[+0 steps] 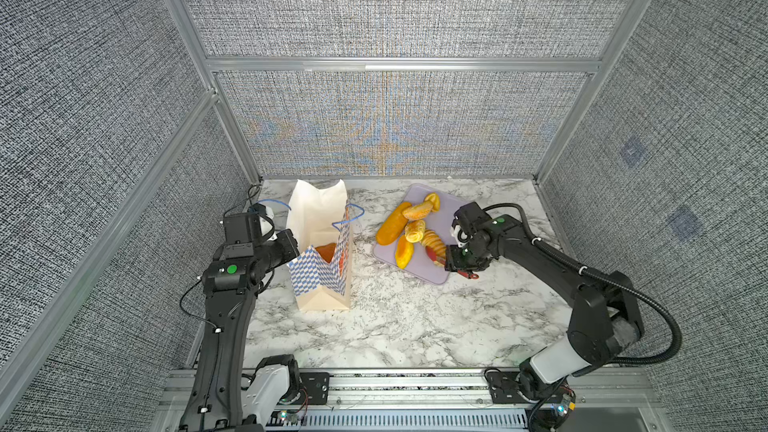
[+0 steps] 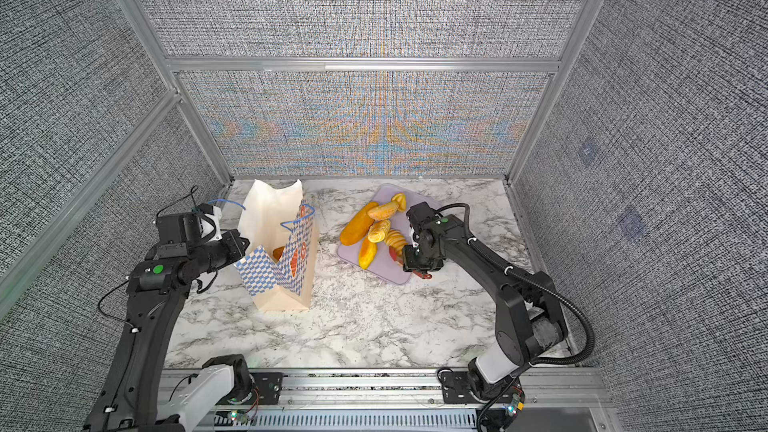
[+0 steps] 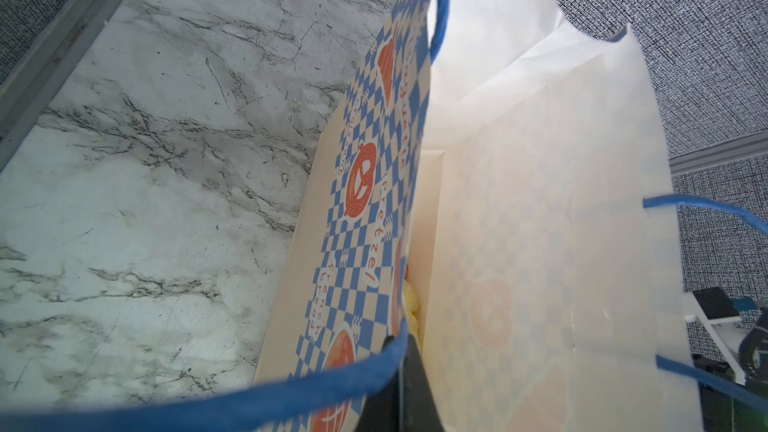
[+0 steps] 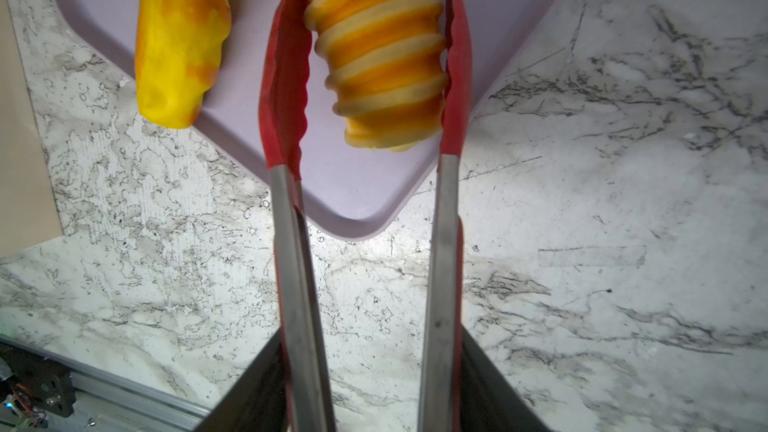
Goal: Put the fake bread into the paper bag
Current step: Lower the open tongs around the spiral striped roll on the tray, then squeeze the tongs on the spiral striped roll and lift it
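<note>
The right hand [image 4: 372, 367] holds red tongs [image 4: 291, 222] around ridged loaf [image 4: 382, 60] (on lavender tray [image 4: 365, 184]); left hand [image 3: 405, 384] seemingly pinches paper bag [image 3: 540, 243].

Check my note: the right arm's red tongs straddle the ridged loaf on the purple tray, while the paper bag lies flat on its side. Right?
No: the paper bag stands upright, mouth open, in both top views. The rest holds: the red tongs straddle the ridged loaf on the purple tray.

Orange loaf [image 1: 326, 252] inside paper bag [image 1: 320, 284] mostly hidden by bag walls. Left gripper [image 1: 292, 248] tips hidden behind bag rim. Ridged loaf [image 4: 382, 64] cut off by right wrist view's edge.
</note>
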